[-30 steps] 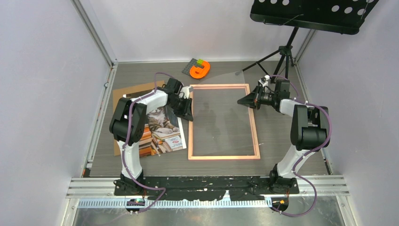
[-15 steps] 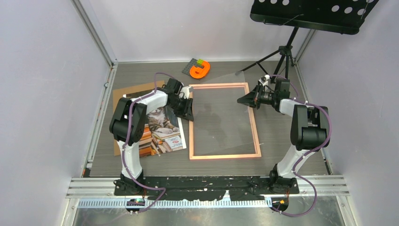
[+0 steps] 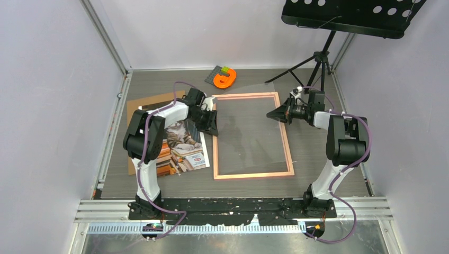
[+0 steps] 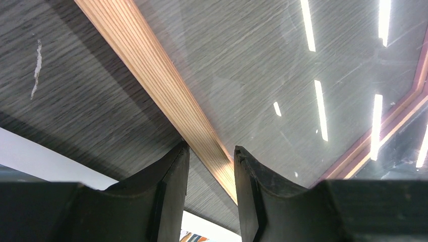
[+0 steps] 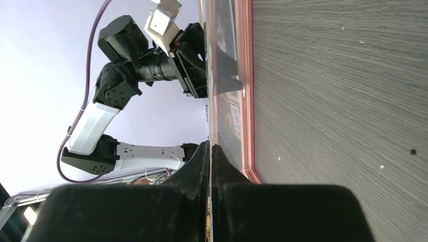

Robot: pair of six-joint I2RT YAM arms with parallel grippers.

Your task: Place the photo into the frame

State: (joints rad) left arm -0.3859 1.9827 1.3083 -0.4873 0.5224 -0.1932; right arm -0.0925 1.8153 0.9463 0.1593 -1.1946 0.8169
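The worktop (image 3: pixel 317 159) is dark grey with a wood grain. A brown board (image 3: pixel 148 101) lies flat on its left side, partly covered. At the far edge sits an orange C-shaped piece (image 3: pixel 225 79), touching a small grey plate (image 3: pixel 216 72) that carries a green brick (image 3: pixel 227 69). A black music stand fills the upper right: its perforated tray (image 3: pixel 344 16) hangs high over the far right corner, and its tripod (image 3: pixel 319 58) stands on the worktop there. Pale walls (image 3: pixel 53 106) close in three sides. Aluminium rails (image 3: pixel 238 207) run along the near edge. The left wrist view shows a white scratch (image 4: pixel 35 68) in the surface; the right wrist view shows a dark speck (image 5: pixel 413 151).
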